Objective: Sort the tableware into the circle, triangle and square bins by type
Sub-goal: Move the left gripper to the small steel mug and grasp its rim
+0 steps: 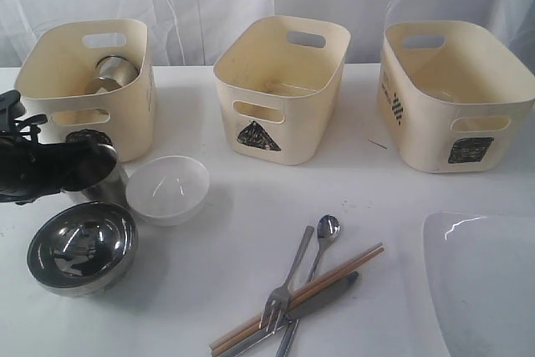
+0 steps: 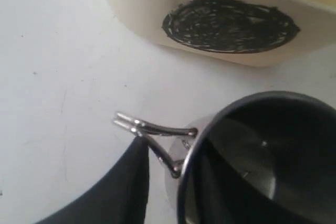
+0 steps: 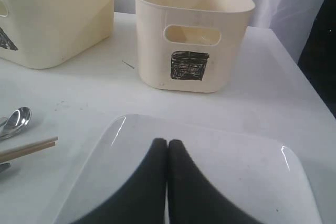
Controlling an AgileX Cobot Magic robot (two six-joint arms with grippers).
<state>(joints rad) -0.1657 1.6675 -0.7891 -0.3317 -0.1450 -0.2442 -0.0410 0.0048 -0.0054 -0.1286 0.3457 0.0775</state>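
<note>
Grasping the mug (image 2: 262, 156) reads as the step in hand. It stands upright on the counter (image 1: 251, 206), just beside the front wall of the circle bin (image 1: 134, 114), with the black circle mark (image 2: 231, 24) facing it. Its wire handle (image 2: 157, 132) sticks out sideways from the cup.

The left end effector (image 1: 94, 165) hangs right at the mug. The wrist view shows one dark finger (image 2: 123, 192) at the foot of the handle, and whether it touches is unclear. The jaws are still partly spread and closing, not yet pinching the wall. The right end effector (image 3: 167, 150) is pressed together, empty, over the white plate (image 3: 236, 150), well apart from this work.

Notes for doing it well:
- Pinch the cup wall with one finger inside and one outside, beside the handle and not on it. Thin wire would likely twist in the grip.
- Polished steel is probably slick, so seat the fingers deep before squeezing.
- Lift straight up. The white bowl (image 1: 167, 188) and the steel bowl (image 1: 81, 247) sit near, and a sideways swing could knock them.
- Clear the bin's rim fully before crossing over it.
- A steel piece (image 1: 109, 73) lies in that bin. Lower the mug beside it and let go low.
</note>
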